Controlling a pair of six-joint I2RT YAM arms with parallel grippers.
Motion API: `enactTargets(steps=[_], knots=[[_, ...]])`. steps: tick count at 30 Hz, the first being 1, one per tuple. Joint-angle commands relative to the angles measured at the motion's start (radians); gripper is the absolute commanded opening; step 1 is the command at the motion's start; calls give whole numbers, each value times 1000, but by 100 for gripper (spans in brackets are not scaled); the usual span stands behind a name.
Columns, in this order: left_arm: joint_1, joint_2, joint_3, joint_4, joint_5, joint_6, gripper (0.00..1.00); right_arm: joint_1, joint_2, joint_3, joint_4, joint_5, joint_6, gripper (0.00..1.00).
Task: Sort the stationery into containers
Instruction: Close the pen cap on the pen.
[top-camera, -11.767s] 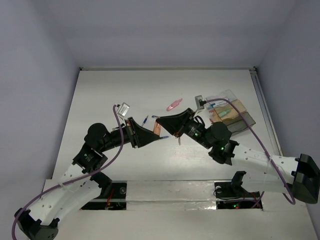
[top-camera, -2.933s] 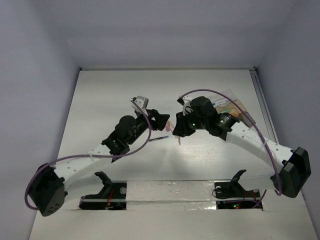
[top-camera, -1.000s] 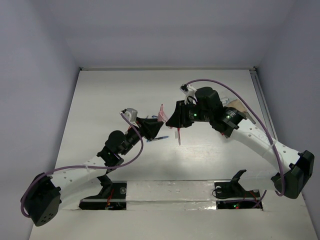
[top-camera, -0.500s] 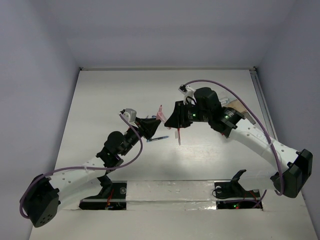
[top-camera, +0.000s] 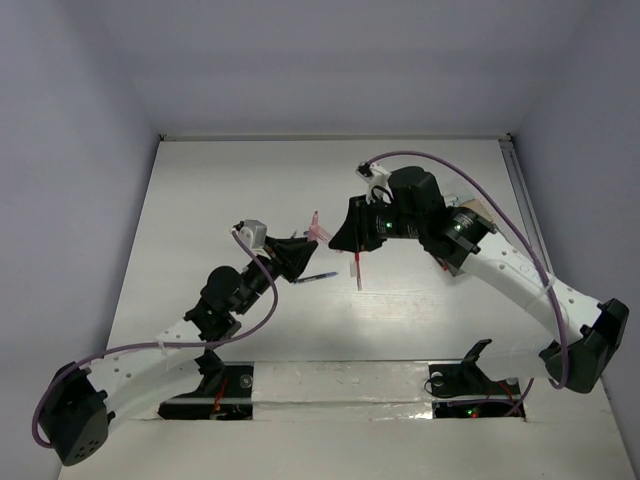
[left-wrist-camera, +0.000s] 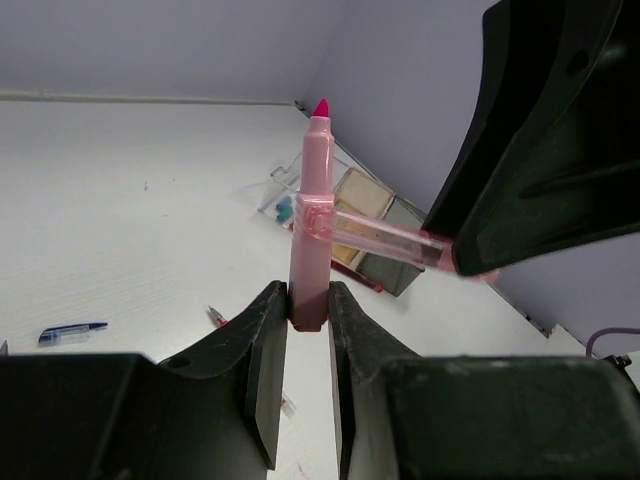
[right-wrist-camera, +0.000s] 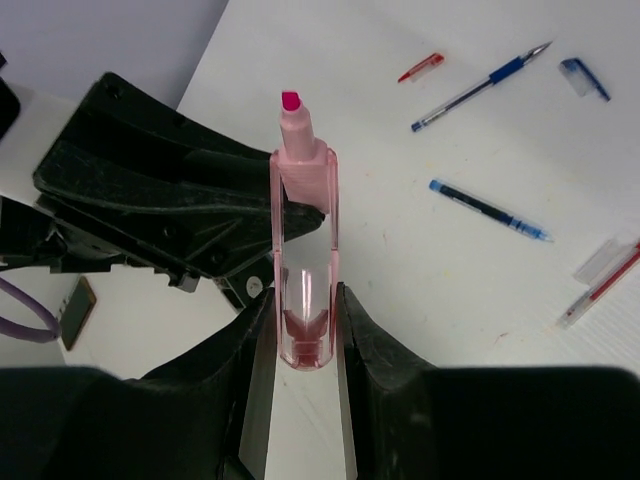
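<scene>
Jaws of the left gripper (left-wrist-camera: 308, 300) pinch the bottom end of one pink marker (left-wrist-camera: 314, 200). It stands straight up in the middle of the left wrist view, with its bright pink tip bare at the top. Jaws of the right gripper (right-wrist-camera: 303, 325) pinch one long pink cap (right-wrist-camera: 303, 250) that you can see through. In the left wrist view the cap comes in from the right at a slant and touches the marker around the middle. Both are held up off the white table (top-camera: 200, 200), near the middle of the top view. On the table in the right wrist view I count two blue pens, a blue and silver pen (right-wrist-camera: 480, 88) at the upper right and a dark blue pen (right-wrist-camera: 490, 211) lower down. One red pen (right-wrist-camera: 605, 283) lies at the right edge. One small red cap (right-wrist-camera: 421, 67) and one small blue cap (right-wrist-camera: 583, 78) lie near the top. Behind the marker in the left wrist view sit the boxes (left-wrist-camera: 362, 195), joined side by side. I can make out a clear one, a tan one and a grey one.
</scene>
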Motion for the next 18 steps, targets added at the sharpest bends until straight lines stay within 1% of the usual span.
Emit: enactTargets(steps=[1,4,6,10,12,18], knots=[[3,-52,-3,-10,17,-11,0,-9,5,135,-112,208,-93,0],[3,-91,-13,-43,54,-27,0,-9,15,188,-146,300,-122,0],[3,-121,-24,-53,60,-33,0,-9,20,223,-143,330,-132,0],[3,-144,-29,-68,95,-39,0,-9,38,251,-103,336,-139,0],[3,-143,-26,-73,106,-39,0,-9,48,251,-71,368,-136,0],[-7,-169,-36,-77,129,-41,0,-9,95,254,-17,348,-133,0]])
